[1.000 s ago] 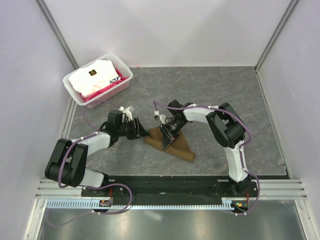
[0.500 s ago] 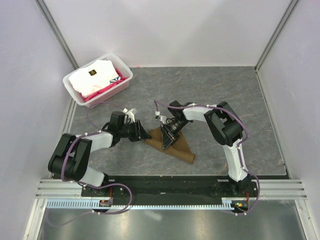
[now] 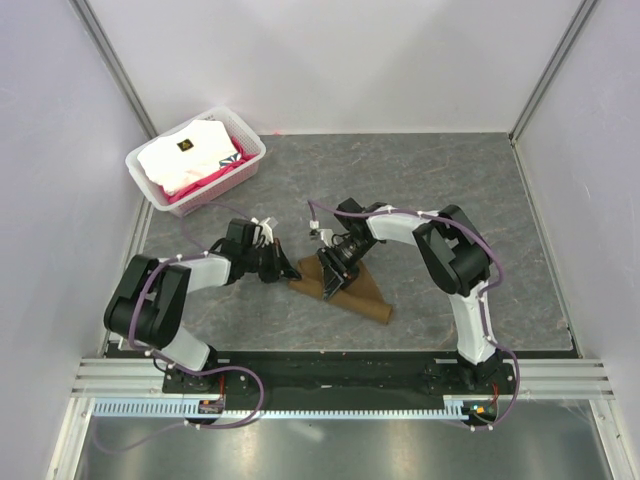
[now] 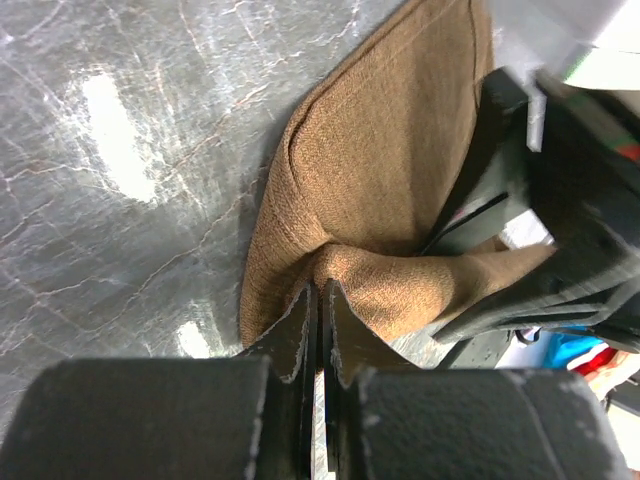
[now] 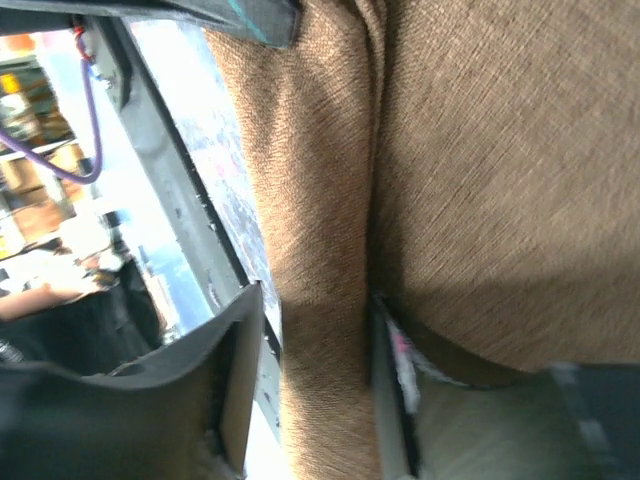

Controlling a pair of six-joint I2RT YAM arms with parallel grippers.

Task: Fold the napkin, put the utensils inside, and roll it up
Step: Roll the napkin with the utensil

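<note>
1. At the centre of the surface (image 3: 450, 180), the napkin (image 3: 352, 295) is lying as a folded brown wedge, its long axis running from far-left to near-right.
2. The left end effector (image 4: 320, 300) is pinching the napkin's left tip, jaws fully closed on a pucker of cloth.
3. The right end effector (image 5: 315, 370) is straddling a ridge mid-napkin, jaws half parted; cannot tell whether it is gripping.
4. Judgement: both arms are reaching the cloth, so rolling is likely calling for travel across that axis.

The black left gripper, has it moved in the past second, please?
Yes: the left gripper lowered slightly and closed on the brown cloth napkin's edge.
</note>
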